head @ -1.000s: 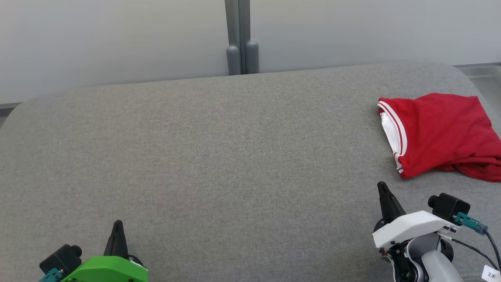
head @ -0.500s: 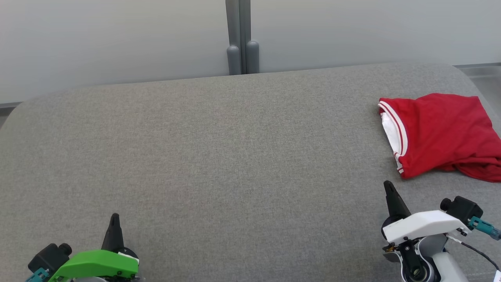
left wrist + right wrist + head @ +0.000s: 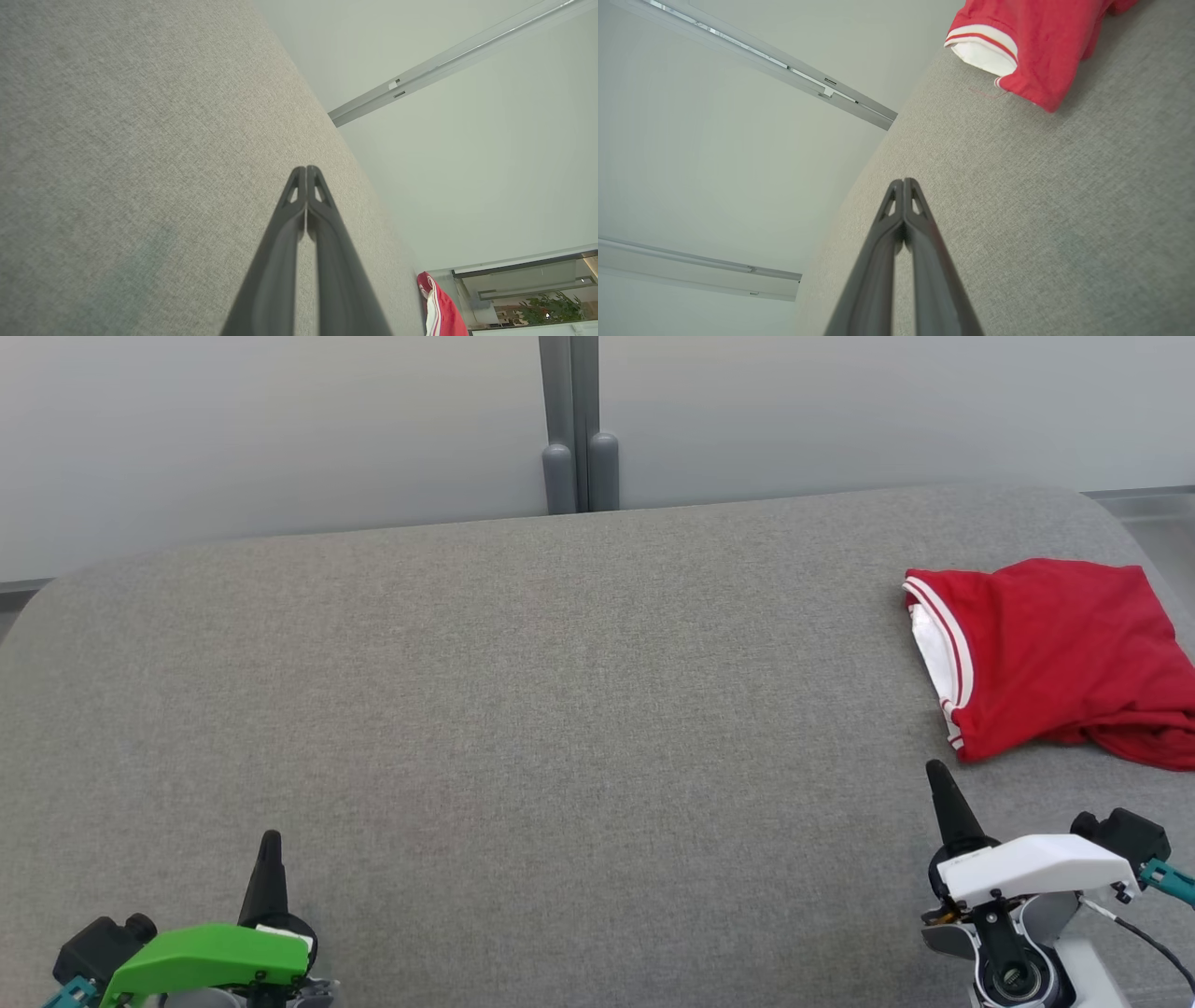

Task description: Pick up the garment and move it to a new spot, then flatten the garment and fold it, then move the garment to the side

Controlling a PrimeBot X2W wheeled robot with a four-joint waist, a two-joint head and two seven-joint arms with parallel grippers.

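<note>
Red jersey garment (image 3: 1055, 653), soft and rumpled, with white-striped ribbed trim and white lining, loosely folded at far right of grey coarse-woven padded surface (image 3: 560, 709) with rounded corners. Left gripper (image 3: 270, 840), green-shelled, and right gripper (image 3: 936, 773), white-shelled: slim dark tapered fingers pressed together, empty, near front edge; right near garment but not touching, left well apart.
</note>
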